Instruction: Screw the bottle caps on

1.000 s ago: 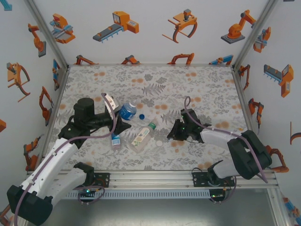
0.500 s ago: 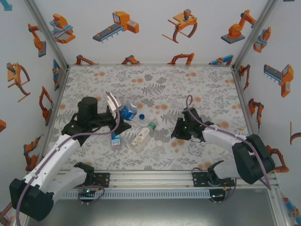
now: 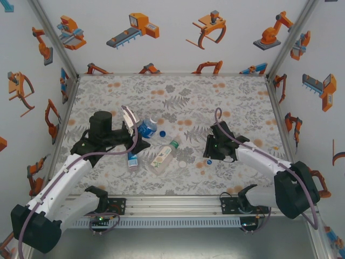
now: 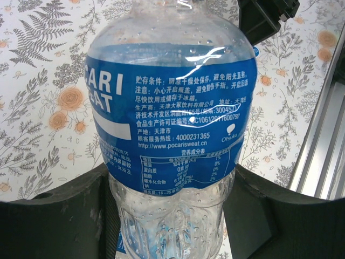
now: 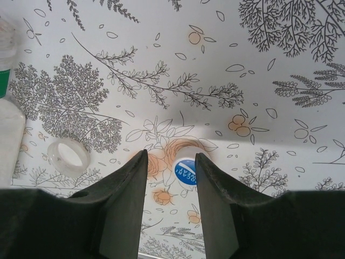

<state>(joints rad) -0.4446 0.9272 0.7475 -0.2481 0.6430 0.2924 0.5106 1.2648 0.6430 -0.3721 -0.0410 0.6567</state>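
Left wrist: "www.pocarisweat.cn" on blue-labelled bottle (image 4: 167, 113)

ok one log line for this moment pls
left claw: shut on blue-label bottle | right claw: open by blue cap | white cap: loose on table

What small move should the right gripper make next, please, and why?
Probably lower the right gripper and close on the small round blue plastic cap: it lies on the table between the open jaws, while the left gripper holds the blue-labelled clear plastic bottle.
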